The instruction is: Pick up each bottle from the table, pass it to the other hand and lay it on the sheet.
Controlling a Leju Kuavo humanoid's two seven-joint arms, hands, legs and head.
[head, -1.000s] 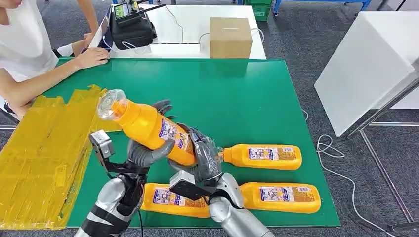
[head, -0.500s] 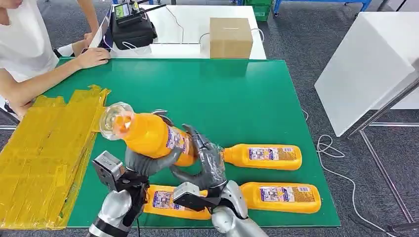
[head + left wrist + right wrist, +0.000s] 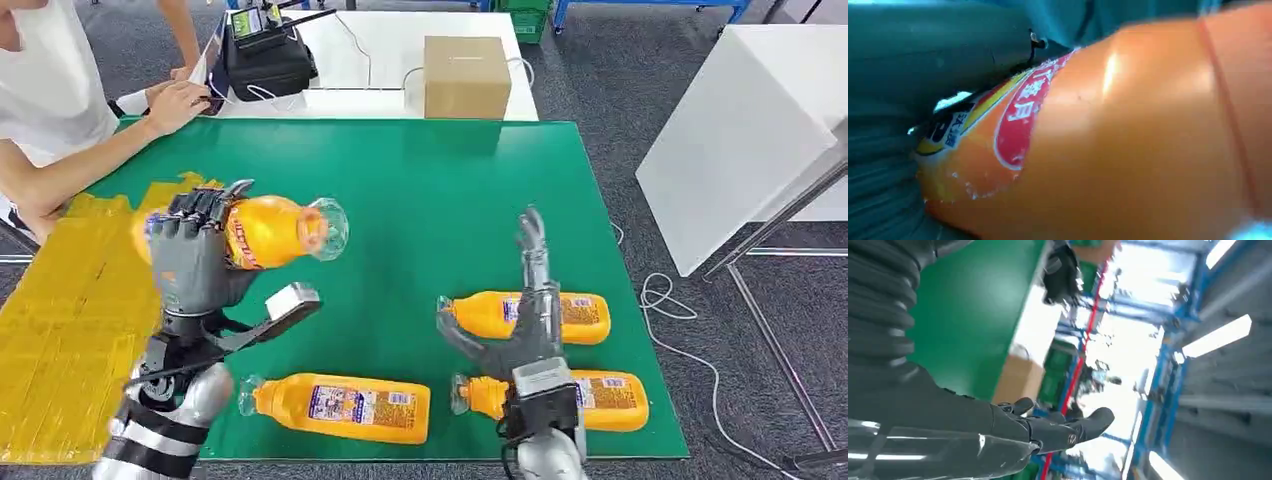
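Orange-filled bottle point(image 3: 265, 230) lies sideways in the left hand point(image 3: 190, 262), fingers wrapped around it, its red label readable at the wrist, while the right hand point(image 3: 525, 310) spreads empty.

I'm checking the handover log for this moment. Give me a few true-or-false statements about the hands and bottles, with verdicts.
1. The left hand holds a bottle. True.
2. The right hand holds a bottle. False: it is open, holding nothing.
3. Three bottles lie on the green mat. True.
4. The held bottle's neck points toward the yellow sheet. False: it points away, toward the mat's middle.
5. A bottle already lies on the sheet. False: none does.
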